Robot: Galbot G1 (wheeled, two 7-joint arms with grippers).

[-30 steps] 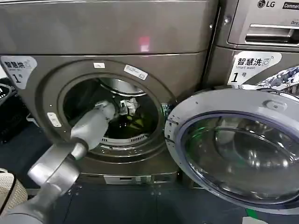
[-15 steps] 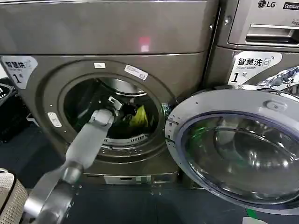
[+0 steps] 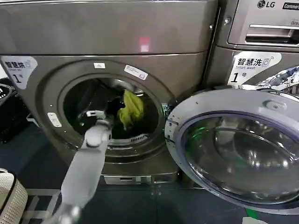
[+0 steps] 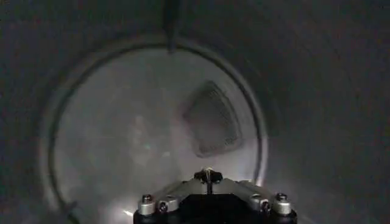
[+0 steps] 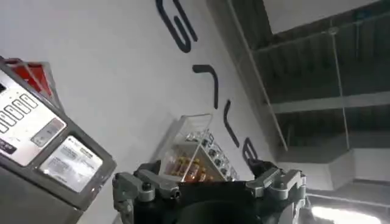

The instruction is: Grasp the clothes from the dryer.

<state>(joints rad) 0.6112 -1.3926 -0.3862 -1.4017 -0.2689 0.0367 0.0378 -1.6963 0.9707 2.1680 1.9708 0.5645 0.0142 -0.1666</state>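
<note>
The grey dryer stands in front of me with its round door swung open to the right. A yellow-green piece of clothes hangs in the mouth of the drum. My left gripper is shut to the left of it, just inside the opening. In the left wrist view the fingertips meet, with the bare drum back wall beyond them. My right gripper is parked away from the dryer, pointing up at a wall and ceiling, its fingers spread.
A second machine stands to the right, behind the open door. A beige mesh basket sits at the lower left, and a dark crate is left of the dryer. The floor below the opening is dark.
My left arm has drawn back toward the drum's mouth. The yellow-green clothes rose from the bottom of the drum and now hang beside the gripper.
</note>
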